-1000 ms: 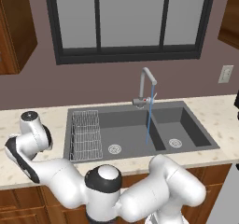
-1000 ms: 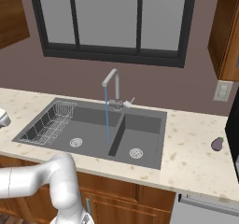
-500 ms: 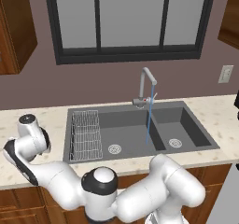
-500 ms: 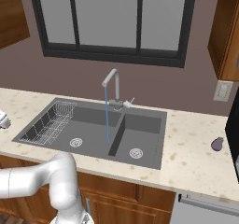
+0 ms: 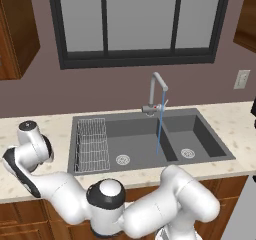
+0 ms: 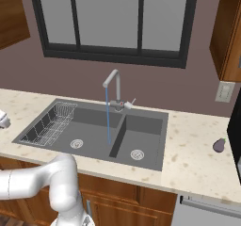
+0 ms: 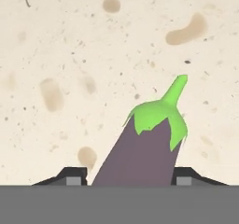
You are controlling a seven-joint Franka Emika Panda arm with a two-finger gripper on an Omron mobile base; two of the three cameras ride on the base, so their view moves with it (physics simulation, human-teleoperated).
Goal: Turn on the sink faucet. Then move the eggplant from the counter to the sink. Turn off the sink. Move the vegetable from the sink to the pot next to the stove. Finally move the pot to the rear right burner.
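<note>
In the hand view the claw [image 7: 128,178] sits low over the speckled beige desk [image 7: 70,55], one dark fingertip [image 7: 70,177] on each side of the eggplant [image 7: 140,155]. The purple body lies right between the two tips and fills the gap from one to the other. Its green cap and stem point up and away from the claw, tilted towards the upper right of that view. The tips stand at the eggplant's flanks, close against it, but whether they press it or merely bracket it cannot be told.

In the left base view the arm bends out to the left, its wrist over the desk beside the sink [image 5: 210,154]. The dish rack [image 5: 92,144] sits in the basin nearest the claw. Farther from the claw, behind the divider between the two basins, the faucet [image 5: 156,91] stands with a thin blue stream of water [image 5: 159,131] falling from its spout.

In the right base view a second small eggplant-like vegetable [image 6: 219,145] lies on the desk well beyond the sink, far from the claw.
</note>
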